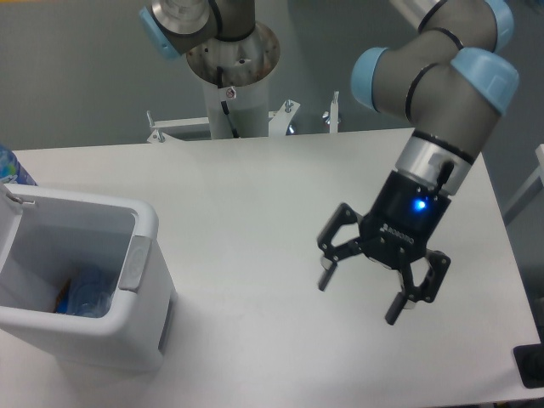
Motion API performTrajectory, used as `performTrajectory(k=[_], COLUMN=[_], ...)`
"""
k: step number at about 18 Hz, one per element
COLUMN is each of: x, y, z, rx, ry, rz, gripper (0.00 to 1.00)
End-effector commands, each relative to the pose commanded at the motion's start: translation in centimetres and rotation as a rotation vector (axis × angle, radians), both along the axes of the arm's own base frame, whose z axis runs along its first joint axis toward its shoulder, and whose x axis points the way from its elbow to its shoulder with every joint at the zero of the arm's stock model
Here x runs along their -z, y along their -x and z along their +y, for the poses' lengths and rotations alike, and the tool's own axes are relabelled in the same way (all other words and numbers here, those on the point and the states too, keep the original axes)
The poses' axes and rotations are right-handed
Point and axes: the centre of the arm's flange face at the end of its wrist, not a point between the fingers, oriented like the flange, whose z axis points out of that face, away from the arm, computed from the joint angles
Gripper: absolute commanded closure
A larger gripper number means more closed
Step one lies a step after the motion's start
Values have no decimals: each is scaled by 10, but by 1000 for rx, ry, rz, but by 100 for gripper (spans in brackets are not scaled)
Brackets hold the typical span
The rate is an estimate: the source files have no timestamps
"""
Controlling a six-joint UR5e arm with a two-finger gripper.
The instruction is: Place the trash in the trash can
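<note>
The white trash can (140, 255) stands at the table's left front, with a grey latch plate on its right side. Inside it, low at the bottom, lies trash: a clear plastic bottle (85, 293) with a bit of something dark orange beside it. The wrapper cannot be made out. My gripper (360, 295) hangs over the table's right half, far from the can. Its black fingers are spread wide and hold nothing.
The arm's pedestal (234, 76) rises behind the table's far edge. A blue-white object (10, 167) peeks in at the left edge behind the can. A dark object (531, 365) sits at the lower right corner, on the table.
</note>
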Motion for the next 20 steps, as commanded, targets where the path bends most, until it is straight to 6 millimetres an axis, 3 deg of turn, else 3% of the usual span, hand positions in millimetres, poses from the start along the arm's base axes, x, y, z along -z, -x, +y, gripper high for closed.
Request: performTrajectory(k=[4, 8, 13, 20], x=[15, 35, 45, 47], y=[1, 7, 2, -5], z=[-1, -22, -26, -17], rx=[65, 211, 223, 240], ry=[152, 388, 530, 544], rz=[104, 220, 261, 268], gripper=[0, 0, 0, 0])
